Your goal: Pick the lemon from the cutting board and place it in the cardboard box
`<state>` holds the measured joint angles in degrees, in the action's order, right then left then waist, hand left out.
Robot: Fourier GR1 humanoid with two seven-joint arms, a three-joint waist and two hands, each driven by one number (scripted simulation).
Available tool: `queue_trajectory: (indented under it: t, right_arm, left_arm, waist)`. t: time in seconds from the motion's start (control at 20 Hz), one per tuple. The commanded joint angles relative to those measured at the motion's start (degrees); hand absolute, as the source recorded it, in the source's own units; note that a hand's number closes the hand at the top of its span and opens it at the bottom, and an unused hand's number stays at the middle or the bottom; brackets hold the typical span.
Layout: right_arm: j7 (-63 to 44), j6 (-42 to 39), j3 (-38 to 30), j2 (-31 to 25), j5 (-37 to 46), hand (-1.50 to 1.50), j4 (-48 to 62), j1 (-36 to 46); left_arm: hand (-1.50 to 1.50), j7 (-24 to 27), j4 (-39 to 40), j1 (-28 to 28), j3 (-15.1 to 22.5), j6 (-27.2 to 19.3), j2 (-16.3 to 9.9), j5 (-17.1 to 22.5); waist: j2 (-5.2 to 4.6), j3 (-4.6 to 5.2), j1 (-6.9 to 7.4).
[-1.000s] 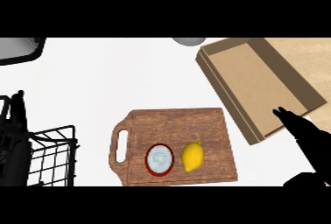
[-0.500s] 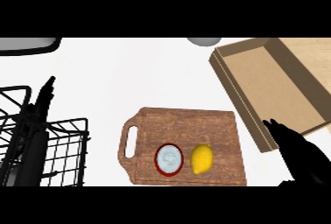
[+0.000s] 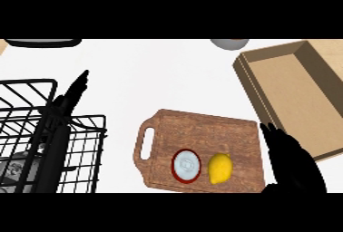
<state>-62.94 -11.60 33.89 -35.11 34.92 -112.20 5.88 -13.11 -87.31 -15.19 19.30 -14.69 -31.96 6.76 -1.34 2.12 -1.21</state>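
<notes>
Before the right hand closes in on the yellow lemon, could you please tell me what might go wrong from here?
The yellow lemon lies right beside the small red-rimmed round dish on the brown wooden cutting board, so the black right hand may knock the dish. The lemon might also roll when touched. The open cardboard box has raised walls the hand must clear.

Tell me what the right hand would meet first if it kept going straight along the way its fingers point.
The black right hand points up the view and slightly left, over the brown wooden cutting board's right edge. Beyond lies bare white counter; the open cardboard box sits just right. Height is unclear.
</notes>
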Motion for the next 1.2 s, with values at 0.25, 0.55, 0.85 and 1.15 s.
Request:
queue_trajectory:
  t: [0.25, 0.55, 0.85, 1.15]
  right_arm:
    - [-19.57, -6.14, 5.27, 11.63, 6.31, -1.5, 5.01, 4.68]
    - [-21.43, -8.4, 5.63, 18.61, 9.12, -1.5, 8.84, 6.37]
    - [-19.14, -6.85, 6.95, 22.96, 13.51, -1.5, 11.36, 2.6]
    - [-19.18, -10.12, 3.38, 26.21, 17.18, -1.5, 17.41, 4.73]
  left_arm:
    - [0.0, 12.87, -0.46, -3.72, 0.28, 7.89, 2.11, 2.69]
    - [0.0, 17.23, 4.36, -3.43, -0.17, 8.94, 3.79, 2.2]
    - [0.0, 19.63, 5.05, -2.55, -2.13, 11.15, 2.36, 2.74]
    - [0.0, 18.69, 5.67, -3.24, -1.89, 10.58, 3.79, 1.79]
  waist:
    - [1.48, -1.65, 2.43]
    - [1.44, -1.88, 1.99]
    - [1.6, -2.01, 1.57]
    - [1.54, -2.01, 1.8]
